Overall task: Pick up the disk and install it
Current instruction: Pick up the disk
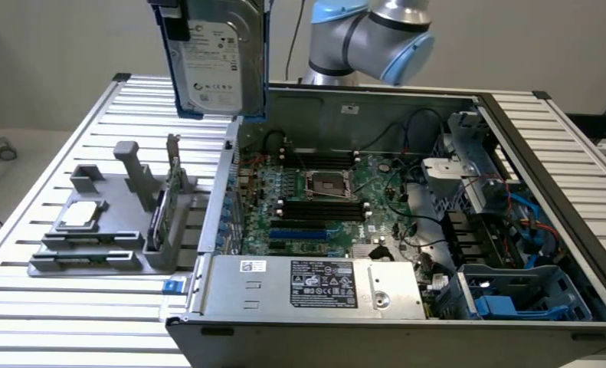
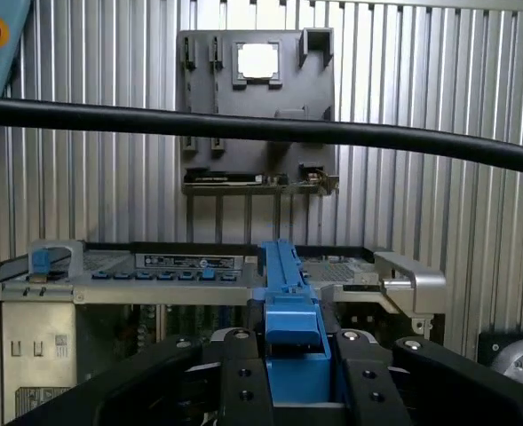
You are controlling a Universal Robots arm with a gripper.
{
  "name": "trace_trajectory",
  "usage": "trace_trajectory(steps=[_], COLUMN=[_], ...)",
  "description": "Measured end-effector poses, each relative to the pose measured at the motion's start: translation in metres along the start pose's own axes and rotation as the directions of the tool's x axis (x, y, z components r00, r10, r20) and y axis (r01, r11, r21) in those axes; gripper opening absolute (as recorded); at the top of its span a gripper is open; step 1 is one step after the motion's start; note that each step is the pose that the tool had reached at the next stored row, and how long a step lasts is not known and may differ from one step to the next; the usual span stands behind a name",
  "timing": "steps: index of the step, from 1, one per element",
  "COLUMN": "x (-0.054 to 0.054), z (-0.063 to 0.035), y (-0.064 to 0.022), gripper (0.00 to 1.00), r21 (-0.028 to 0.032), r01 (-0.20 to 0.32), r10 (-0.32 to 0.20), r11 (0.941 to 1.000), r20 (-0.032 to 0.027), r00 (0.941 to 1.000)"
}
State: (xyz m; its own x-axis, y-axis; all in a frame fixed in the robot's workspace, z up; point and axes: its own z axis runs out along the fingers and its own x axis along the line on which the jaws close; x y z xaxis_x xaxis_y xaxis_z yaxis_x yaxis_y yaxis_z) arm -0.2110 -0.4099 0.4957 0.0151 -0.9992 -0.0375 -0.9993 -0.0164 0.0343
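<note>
Gripper (image 2: 294, 359) clamps the disk (image 1: 213, 57), which hangs upright, long axis vertical.

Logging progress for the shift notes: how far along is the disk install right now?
Done: the disk is picked up, clear of the table. In hand: the hand grips its blue rail, holding it in the air near the edge of the open computer case. Left: the install; the disk is not yet in the case.
</note>
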Motion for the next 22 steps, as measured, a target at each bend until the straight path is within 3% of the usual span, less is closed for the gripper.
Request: trace_trajectory(steps=[9, 22], x=[0.030, 0.044], z=[-0.0009, -0.0034], y=[-0.0195, -0.0781], gripper=[0.33, 0.33], r21=[-0.0002, 0.0001], r01=[0.000, 0.001], r10=[0.000, -0.001], r11=[1.0000, 1.0000], r20=[0.0001, 0.0141], r00=[1.0000, 0.9999])
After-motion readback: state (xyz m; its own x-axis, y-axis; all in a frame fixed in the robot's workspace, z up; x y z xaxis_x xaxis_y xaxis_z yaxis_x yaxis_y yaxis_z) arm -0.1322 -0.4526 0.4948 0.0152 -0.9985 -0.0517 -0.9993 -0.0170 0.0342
